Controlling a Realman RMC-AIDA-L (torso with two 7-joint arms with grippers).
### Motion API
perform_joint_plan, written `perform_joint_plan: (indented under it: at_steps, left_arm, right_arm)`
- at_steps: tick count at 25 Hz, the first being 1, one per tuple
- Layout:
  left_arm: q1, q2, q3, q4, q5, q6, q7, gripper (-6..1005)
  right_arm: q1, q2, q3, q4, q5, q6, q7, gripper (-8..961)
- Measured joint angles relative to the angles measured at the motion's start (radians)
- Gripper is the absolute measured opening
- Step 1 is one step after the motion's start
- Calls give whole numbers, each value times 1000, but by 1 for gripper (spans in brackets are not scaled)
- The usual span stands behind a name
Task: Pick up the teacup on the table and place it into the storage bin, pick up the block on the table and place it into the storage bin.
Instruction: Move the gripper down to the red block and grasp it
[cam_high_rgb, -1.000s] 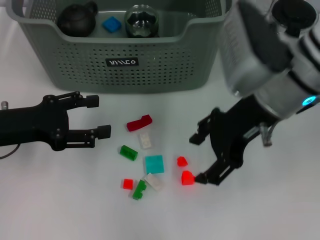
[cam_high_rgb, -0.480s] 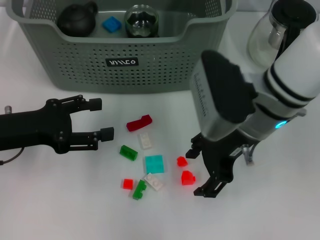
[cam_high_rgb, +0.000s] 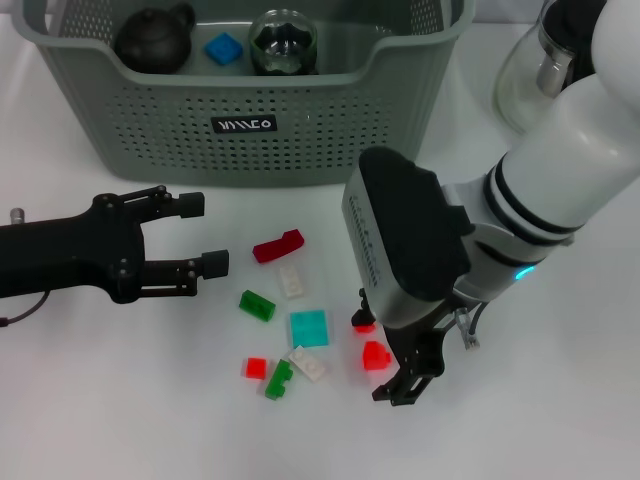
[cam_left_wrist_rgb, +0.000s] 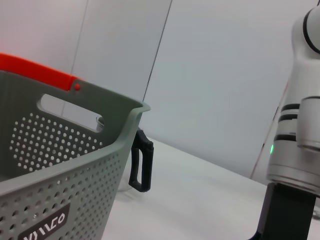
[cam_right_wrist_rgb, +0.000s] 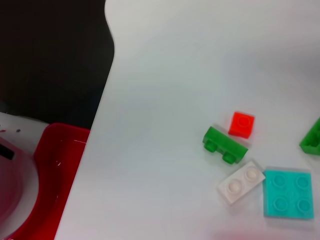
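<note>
Perforated grey-green plastic forms the storage bin (cam_high_rgb: 300, 130), which is seen in the head view at the far side of the white table (cam_high_rgb: 120, 400), its rounded rim dipped at the front above a small white logo. Inside it lie a dark rounded teapot (cam_high_rgb: 152, 38), a small blue block (cam_high_rgb: 223, 48) and a dark glossy teacup (cam_high_rgb: 283, 42). A clear glass teapot (cam_high_rgb: 530, 75) stands outside the bin, to its right. Loose studded plastic blocks are scattered in front of the bin: a dark red curved piece (cam_high_rgb: 277, 245), a white brick (cam_high_rgb: 291, 280), a green brick (cam_high_rgb: 256, 305), a teal square plate (cam_high_rgb: 309, 328) and a bright red block (cam_high_rgb: 375, 355). The black left gripper (cam_high_rgb: 205, 235) is held raised to the left of the blocks, its fingers spread wide and empty. The right gripper (cam_high_rgb: 395, 375) is lowered just beside the bright red block; its fingers are parted wide, though the wrist housing partly covers them.

In the left wrist view, the bin's cut-out handle and perforated wall (cam_left_wrist_rgb: 55, 150) are shown from the side, with a black teapot handle (cam_left_wrist_rgb: 141, 162) behind it.

In the right wrist view, stud detail is shown on a small red brick (cam_right_wrist_rgb: 242, 123), a green brick (cam_right_wrist_rgb: 225, 145), a white two-stud brick (cam_right_wrist_rgb: 241, 181) and the teal plate (cam_right_wrist_rgb: 288, 193).
</note>
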Motion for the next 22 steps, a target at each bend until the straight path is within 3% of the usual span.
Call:
perform_joint_plan:
  at_steps: [15,22]
  left_arm:
    - [-2,0,0,-11,-2,-8,1,872]
    - [-2,0,0,-10,-2,-8,2,872]
  right_arm:
    - [18,3,-38,46,22,33,3,834]
    - [19,3,-41,51,23,34,12,589]
